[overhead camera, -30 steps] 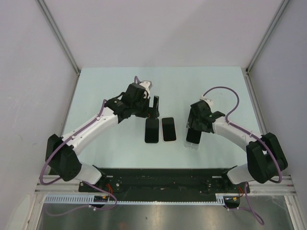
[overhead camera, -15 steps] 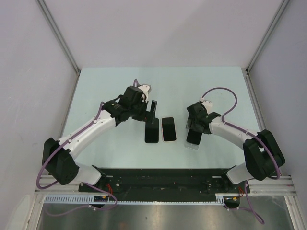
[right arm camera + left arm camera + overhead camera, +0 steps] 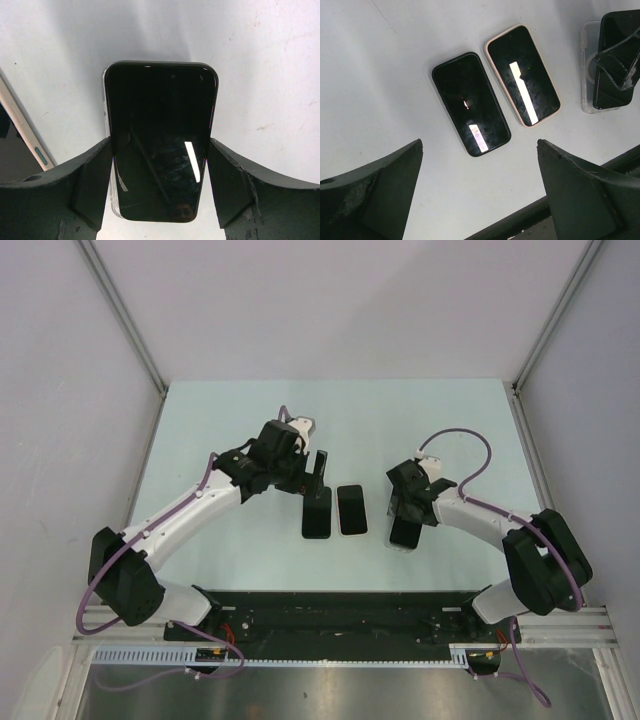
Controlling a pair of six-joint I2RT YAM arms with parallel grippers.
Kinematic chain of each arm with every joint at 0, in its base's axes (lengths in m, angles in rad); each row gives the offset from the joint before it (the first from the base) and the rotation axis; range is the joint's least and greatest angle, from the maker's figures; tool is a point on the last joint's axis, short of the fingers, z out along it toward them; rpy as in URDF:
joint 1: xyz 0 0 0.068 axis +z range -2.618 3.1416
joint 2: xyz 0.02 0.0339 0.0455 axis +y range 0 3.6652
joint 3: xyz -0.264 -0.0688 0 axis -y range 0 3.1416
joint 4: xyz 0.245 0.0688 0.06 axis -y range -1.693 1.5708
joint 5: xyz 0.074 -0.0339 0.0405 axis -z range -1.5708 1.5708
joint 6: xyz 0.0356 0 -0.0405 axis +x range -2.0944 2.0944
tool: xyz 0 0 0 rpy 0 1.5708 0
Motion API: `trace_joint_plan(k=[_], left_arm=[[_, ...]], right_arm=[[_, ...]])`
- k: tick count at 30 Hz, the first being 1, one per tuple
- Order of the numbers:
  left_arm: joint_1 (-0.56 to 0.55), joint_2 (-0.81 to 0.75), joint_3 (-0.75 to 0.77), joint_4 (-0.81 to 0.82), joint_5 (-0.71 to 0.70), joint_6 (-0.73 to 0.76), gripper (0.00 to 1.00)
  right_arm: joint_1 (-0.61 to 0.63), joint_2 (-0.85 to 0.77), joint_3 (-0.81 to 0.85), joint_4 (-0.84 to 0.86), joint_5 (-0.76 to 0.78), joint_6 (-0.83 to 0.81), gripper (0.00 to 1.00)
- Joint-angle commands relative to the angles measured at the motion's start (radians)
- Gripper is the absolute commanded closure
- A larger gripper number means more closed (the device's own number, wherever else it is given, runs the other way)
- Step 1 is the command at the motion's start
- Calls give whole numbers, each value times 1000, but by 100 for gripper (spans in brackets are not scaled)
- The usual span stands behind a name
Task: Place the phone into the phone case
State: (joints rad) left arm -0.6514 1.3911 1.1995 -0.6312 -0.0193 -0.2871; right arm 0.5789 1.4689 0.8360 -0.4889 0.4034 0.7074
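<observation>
My right gripper (image 3: 405, 508) is shut on a black phone (image 3: 405, 531), its fingers pressing the phone's long sides (image 3: 160, 145). The phone lies over the clear phone case (image 3: 398, 543), whose transparent rim (image 3: 114, 206) shows along the phone's left edge. In the left wrist view the case (image 3: 586, 70) juts out past the held phone (image 3: 615, 65). My left gripper (image 3: 318, 468) is open and empty above the table, just behind two other phones; its fingers (image 3: 385, 185) stand wide apart.
A black phone (image 3: 317, 512) and a phone in a pink case (image 3: 352, 509) lie side by side in the middle, also seen from the left wrist as the black one (image 3: 470, 104) and the pink one (image 3: 522, 75). Grey walls enclose the table (image 3: 220, 420).
My right gripper has shifted a little toward the near edge with the phone, which sits more squarely over the clear case. The left arm moved slightly left and toward the near edge, then stayed still.
</observation>
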Motion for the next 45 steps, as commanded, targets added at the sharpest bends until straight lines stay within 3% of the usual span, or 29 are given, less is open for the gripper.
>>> trace_joint_plan(k=[1,28,45], left_arm=[[4,-20,-5,13,12,19,0],[9,-10,-3,10,12,19,0],[12,-4,-3,10,38,17,0]], right_arm=[[4,10,5,42,35,21,52],[6,64,5,79,-3,46,46],[4,48,6,135,11,23,47]])
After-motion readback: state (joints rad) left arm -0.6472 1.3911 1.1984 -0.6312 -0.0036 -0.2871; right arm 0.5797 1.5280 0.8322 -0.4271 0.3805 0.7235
